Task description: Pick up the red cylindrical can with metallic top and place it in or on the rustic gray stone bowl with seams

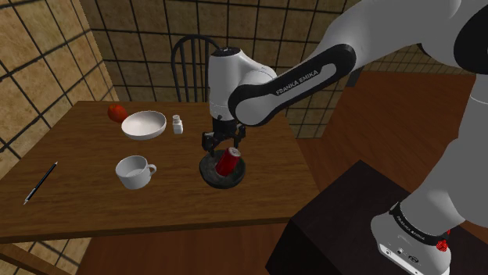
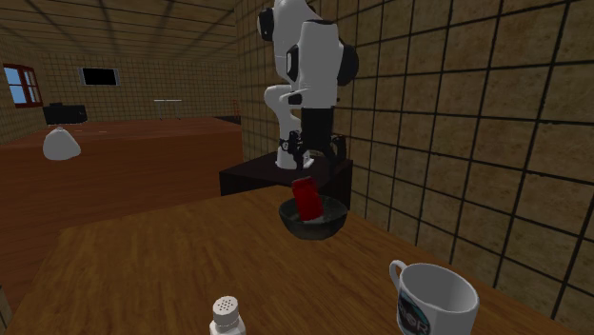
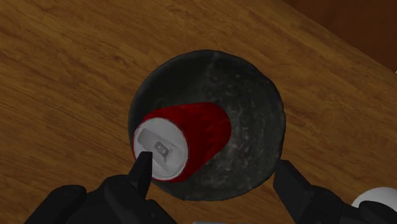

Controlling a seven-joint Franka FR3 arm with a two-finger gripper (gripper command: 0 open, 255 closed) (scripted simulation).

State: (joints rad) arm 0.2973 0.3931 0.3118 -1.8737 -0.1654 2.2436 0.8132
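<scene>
- We see the red can [image 3: 191,137] lying tilted inside the dark stone bowl [image 3: 254,146], its silver top turned up toward the gripper and its body leaning against the bowl's inner wall.
- The gripper [image 1: 223,141] hangs just above the bowl with its jaws spread wide. One finger [image 3: 141,167] sits beside the can's top and the other is well off to the far side, so nothing is clasped.
- The bowl rests on a brown wooden table [image 1: 94,195].
- Also on the table are a white mug [image 1: 134,172], a white bowl [image 1: 144,124], a small shaker [image 1: 177,124], a red fruit [image 1: 117,112] and a pen [image 1: 41,183].
- A dark chair [image 1: 191,58] stands behind the table, before tan tiled walls [image 2: 457,114].
</scene>
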